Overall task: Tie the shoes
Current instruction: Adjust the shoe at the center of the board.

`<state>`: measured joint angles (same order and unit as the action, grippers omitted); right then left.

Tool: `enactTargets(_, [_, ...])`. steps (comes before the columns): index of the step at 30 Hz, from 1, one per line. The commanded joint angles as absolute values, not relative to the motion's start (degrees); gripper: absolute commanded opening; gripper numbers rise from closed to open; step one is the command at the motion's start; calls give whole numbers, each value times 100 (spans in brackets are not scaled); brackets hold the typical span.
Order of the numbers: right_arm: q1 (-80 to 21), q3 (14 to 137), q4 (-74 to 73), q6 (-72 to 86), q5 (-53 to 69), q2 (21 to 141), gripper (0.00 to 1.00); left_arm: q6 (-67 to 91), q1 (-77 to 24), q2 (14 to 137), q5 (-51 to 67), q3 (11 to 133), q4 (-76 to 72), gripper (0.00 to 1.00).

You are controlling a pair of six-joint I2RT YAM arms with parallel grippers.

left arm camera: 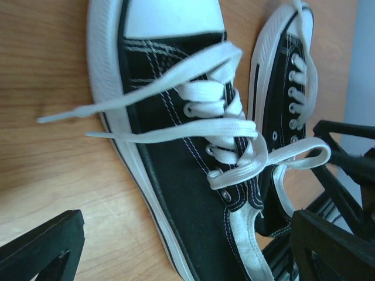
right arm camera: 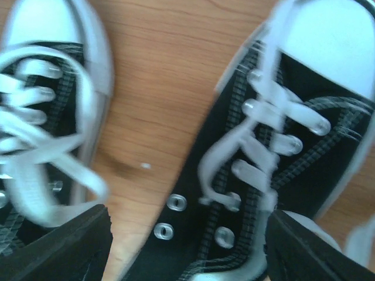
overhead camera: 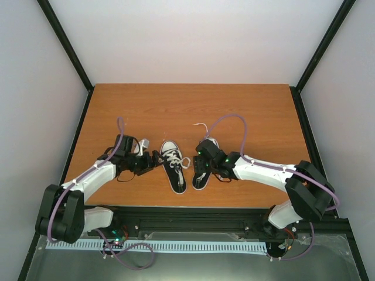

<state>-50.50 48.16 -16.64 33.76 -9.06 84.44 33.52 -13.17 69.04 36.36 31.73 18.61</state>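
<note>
Shoes (overhead camera: 174, 167) are set side by side near the tabletop's (overhead camera: 187, 105) near edge, toes toward the far edge, laces (left arm camera: 193, 130) loose and untied. The left gripper (left arm camera: 187, 249) is held wide and empty beside one shoe; the right gripper (right arm camera: 190, 246) is spread over the other, nothing clamped. A lace may be missed, or a shoe dragged, if canvas is pinched instead.
</note>
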Motion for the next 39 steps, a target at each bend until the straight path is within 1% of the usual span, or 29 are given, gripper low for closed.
enactTargets(1, [-5088,4984,-2439,3961,-1843,8605,70,3414,-1658,7276,3881,3458,1472,95])
enactTargets(3, [-5080,5028,-2623,4061,-2132,8581,72,3366,-1752,7454,3806,3521,1450,91])
enactTargets(6, [-5076,5146,-2805,4276,-2553,8659,83,3258,-1775,7746,3788,3552,1451,90])
enactTargets(8, [-5044,5231,-2739,4341,-2598,8807,85,3172,-1776,7931,3799,3580,1480,88])
enactTargets(10, [-5004,5385,-2702,4338,-2559,9009,80,3010,-1775,8083,3893,3642,1538,87])
enactTargets(12, [-5001,5582,-2729,4299,-2540,9240,76,2734,-1775,8141,3571,3850,1872,84])
enactTargets(15, [-5000,5779,-2749,4300,-2479,9500,73,2715,-1778,8059,3478,3910,1825,84])
enactTargets(18, [-4996,5805,-2724,4458,-2422,9672,68,2686,-1776,8001,3363,3910,1824,84])
enactTargets(22, [-4992,5826,-2749,4613,-2323,9958,65,2717,-1775,8085,3505,3876,1736,82])
enactTargets(23, [-4992,5823,-2714,4616,-2256,10023,63,2720,-1778,8120,3537,3864,1733,81])
enactTargets(26, [-4988,5761,-2593,4611,-2096,10068,53,2778,-1775,8150,3649,3795,1600,81])
enactTargets(29, [-4988,5688,-2640,4686,-2271,9996,34,2865,-1776,8245,3761,3815,1456,81])
enactTargets(30, [-4984,5668,-2678,4711,-2369,9934,25,2897,-1775,8315,3796,3853,1425,81])
enactTargets(33, [-4890,5579,-2729,4665,-2537,9686,6,2949,-1784,8614,3800,3993,1370,80])
enactTargets(34, [-4804,5532,-2719,4614,-2535,9599,3,2954,-1784,8716,3788,4022,1338,79])
enactTargets(39, [-4176,5195,-2511,4021,-2506,9062,3,3034,-1832,9070,3648,4088,1077,75])
